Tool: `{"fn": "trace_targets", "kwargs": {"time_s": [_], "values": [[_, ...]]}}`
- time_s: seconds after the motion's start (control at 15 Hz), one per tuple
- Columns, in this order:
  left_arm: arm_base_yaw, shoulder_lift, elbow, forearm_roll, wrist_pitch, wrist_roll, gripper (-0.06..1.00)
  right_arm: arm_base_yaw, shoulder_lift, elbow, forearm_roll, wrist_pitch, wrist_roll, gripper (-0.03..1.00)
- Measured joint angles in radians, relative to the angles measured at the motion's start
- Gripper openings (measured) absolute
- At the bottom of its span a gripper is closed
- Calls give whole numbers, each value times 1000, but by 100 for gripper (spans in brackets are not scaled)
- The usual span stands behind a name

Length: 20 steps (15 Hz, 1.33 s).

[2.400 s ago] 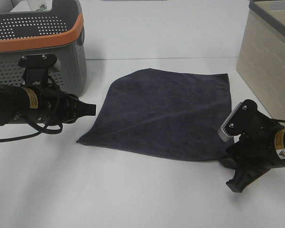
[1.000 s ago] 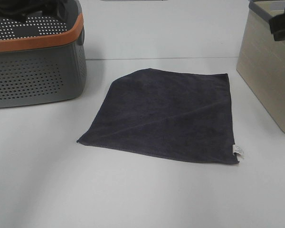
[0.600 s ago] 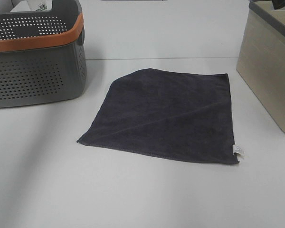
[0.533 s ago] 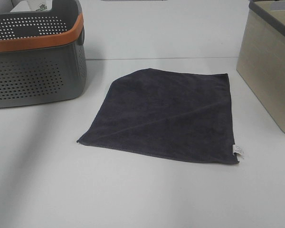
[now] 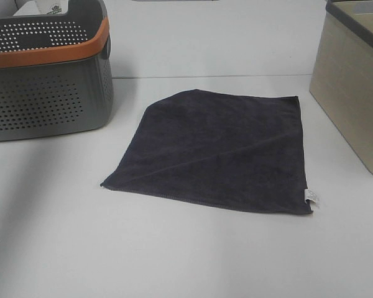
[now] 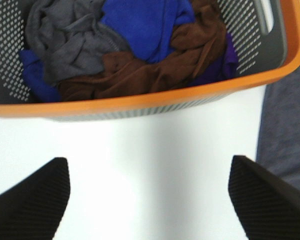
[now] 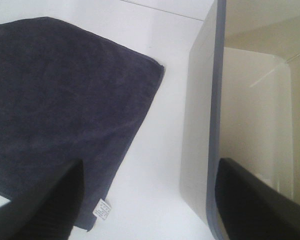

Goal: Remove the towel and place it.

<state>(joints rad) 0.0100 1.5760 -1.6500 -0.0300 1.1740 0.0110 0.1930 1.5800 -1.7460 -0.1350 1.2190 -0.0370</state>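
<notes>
The dark charcoal towel (image 5: 217, 149) lies spread flat on the white table, with its small white tag (image 5: 311, 197) at the near right corner. Neither gripper shows in the exterior high view. In the left wrist view my left gripper (image 6: 149, 200) is open and empty above the table beside the basket, with the towel's edge (image 6: 287, 130) off to one side. In the right wrist view my right gripper (image 7: 150, 205) is open and empty, high above the towel (image 7: 65, 110) and its tag (image 7: 102, 209).
A grey perforated basket with an orange rim (image 5: 50, 54) stands at the back left; the left wrist view shows its rim (image 6: 155, 100) and grey, blue and brown cloths (image 6: 160, 65) inside. A beige bin (image 5: 351, 99) stands at the right, also in the right wrist view (image 7: 197, 125).
Both arms were low beside the towel's left and right corners, then lifted up and out of the exterior view. The towel has not moved.
</notes>
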Motion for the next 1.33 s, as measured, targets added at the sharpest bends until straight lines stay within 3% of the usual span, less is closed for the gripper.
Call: {"fn": "trace_targets", "kwargs": {"time_s": [0.2, 0.33, 0.6, 0.87, 1.07, 1.13, 1.33], "values": [[7, -101, 76, 143, 33, -68, 80, 0, -26, 24, 47, 0, -17, 72], [7, -246, 213, 162, 33, -92, 80, 0, -88, 72, 56, 3, -25, 72], [7, -521, 514, 76, -28, -88, 80, 0, -251, 272, 94, 3, -25, 72], [7, -777, 734, -3, -46, -73, 80, 0, -470, 595, 135, -43, -25, 72], [7, -914, 846, -18, -48, -68, 80, 0, -598, 786, 135, -93, -25, 72], [7, -1030, 936, -18, -49, -68, 80, 0, -706, 924, 135, -134, -25, 72], [7, -1179, 1029, -21, -51, -60, 80, 0, -841, 1068, 135, -190, -25, 72]]}}
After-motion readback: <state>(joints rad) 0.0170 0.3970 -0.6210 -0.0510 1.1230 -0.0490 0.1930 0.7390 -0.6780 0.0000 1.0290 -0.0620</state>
